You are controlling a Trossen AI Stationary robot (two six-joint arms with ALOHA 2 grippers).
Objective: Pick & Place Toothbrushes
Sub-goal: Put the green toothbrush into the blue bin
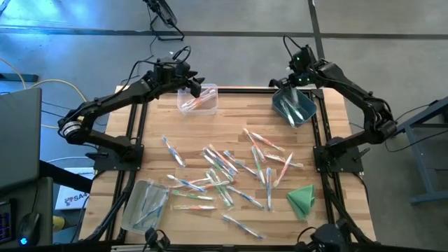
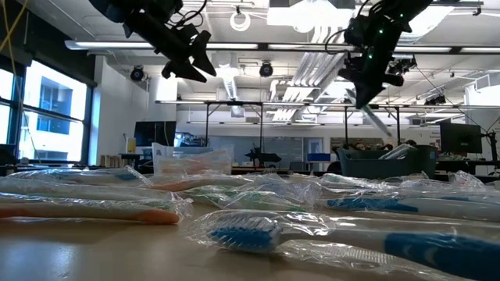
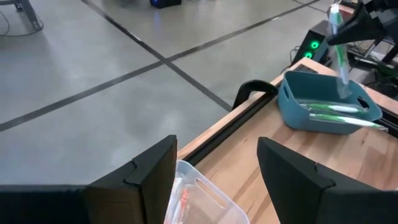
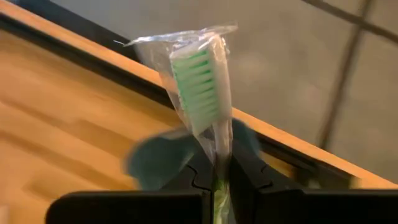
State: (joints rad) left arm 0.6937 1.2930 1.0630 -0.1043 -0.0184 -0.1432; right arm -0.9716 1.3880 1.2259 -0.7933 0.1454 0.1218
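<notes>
Wooden desk [image 1: 231,119] carries many wrapped toothbrushes [image 1: 224,171] mid-surface, unsorted. Right gripper [image 4: 217,180], jaws clamped on a green toothbrush [image 4: 198,87], hangs above the blue bin [image 1: 294,106]. Left gripper [image 3: 214,168], jaws apart, hovers over the clear bin [image 1: 197,99] holding a few.

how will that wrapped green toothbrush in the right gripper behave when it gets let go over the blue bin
The green toothbrush stays straight as it hangs down from the shut right gripper, so it is probably stiff. Its clear wrapper looks glossy and loose, so it may slip a little between the fingers. It looks thin and light, so it would likely drop flat into the blue bin among those already there.
</notes>
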